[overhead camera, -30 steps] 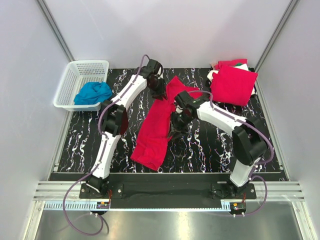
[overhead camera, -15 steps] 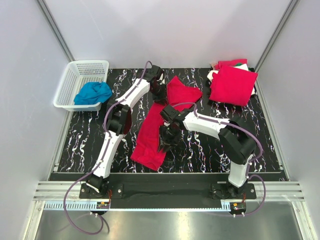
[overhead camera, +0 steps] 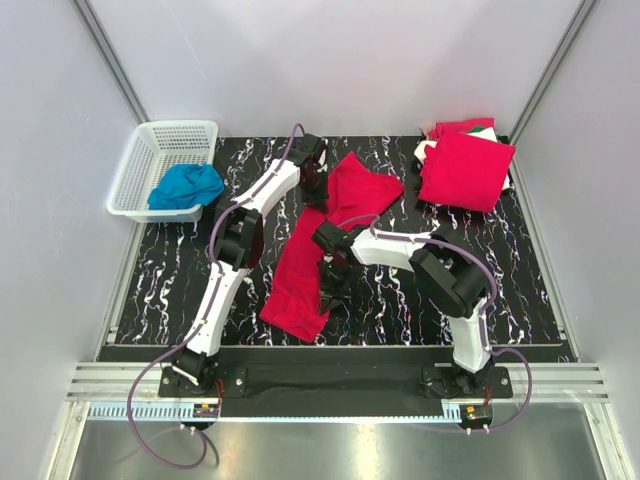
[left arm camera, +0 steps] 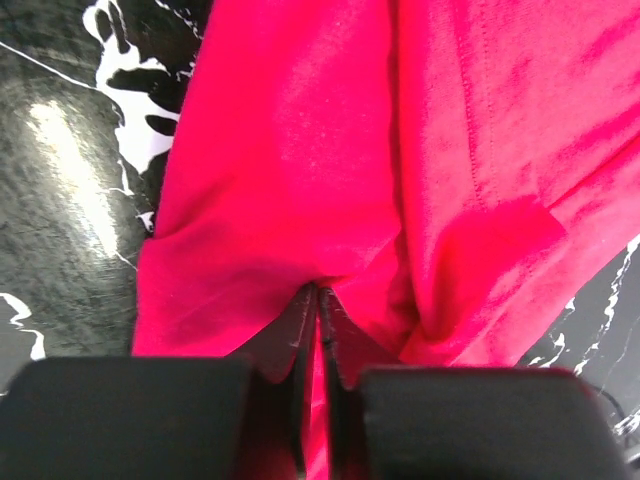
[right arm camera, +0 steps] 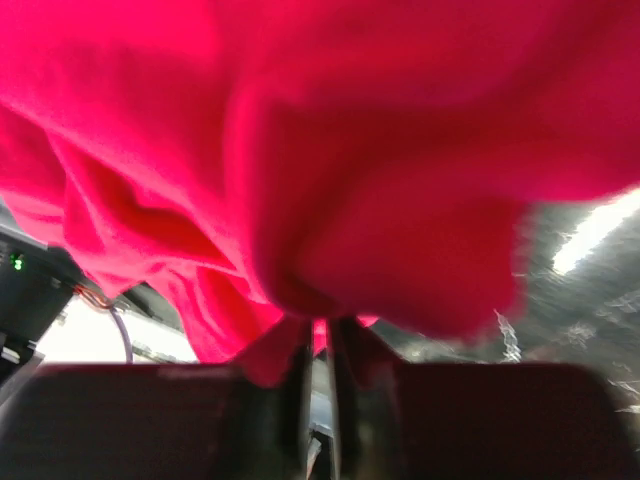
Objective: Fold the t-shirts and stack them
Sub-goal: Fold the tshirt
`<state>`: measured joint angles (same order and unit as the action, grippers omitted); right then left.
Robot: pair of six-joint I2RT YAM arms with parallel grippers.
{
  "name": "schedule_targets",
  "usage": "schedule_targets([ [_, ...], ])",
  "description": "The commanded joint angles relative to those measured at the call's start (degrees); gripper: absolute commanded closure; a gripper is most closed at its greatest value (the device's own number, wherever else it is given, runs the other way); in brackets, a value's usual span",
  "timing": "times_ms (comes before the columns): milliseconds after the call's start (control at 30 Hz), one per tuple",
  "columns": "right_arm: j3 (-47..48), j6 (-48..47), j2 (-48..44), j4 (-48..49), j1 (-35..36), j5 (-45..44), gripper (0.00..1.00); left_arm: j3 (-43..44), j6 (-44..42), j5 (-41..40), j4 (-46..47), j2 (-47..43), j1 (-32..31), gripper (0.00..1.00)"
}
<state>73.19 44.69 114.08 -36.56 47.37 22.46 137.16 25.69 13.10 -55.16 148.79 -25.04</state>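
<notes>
Two grippers are pinching fabric of one red t-shirt [overhead camera: 305, 255], which is lying as a long strip slanting from the near edge of the bench [overhead camera: 170, 280] toward its far edge, the left gripper [left arm camera: 318, 292] clamping it short of the far end and the right gripper [right arm camera: 322, 325] clamping the right hem nearer the near end.

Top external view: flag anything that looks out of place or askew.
The folded red t-shirt at far right lies crooked, with white and green fabric poking out from under it. A teal cloth lies bunched and unfolded in the white basket at left.
</notes>
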Motion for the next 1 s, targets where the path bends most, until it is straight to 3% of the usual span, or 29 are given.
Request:
schedule_targets([
  [0, 3.45, 1.19, 3.42, 0.87, 2.19, -1.71, 1.0, -1.9, -2.75, -5.28, -0.39, -0.34, 0.25, 1.0],
  [300, 3.72, 0.31, 1.76, -7.29, 2.64, -8.83, 1.0, -5.68, -3.98, -8.97, -0.39, -1.49, 0.34, 1.0],
  [800, -2.43, 3.56, -2.28, -14.24, 2.46, -10.24, 1.0, -2.69, -3.11, -11.69, -0.74, 1.5, 2.01, 1.0],
  [967, -5.51, 4.44, -4.83, -14.51, -0.69, -10.15, 1.0, -1.02, -1.0, -12.14, -0.92, 2.47, 3.67, 1.0],
])
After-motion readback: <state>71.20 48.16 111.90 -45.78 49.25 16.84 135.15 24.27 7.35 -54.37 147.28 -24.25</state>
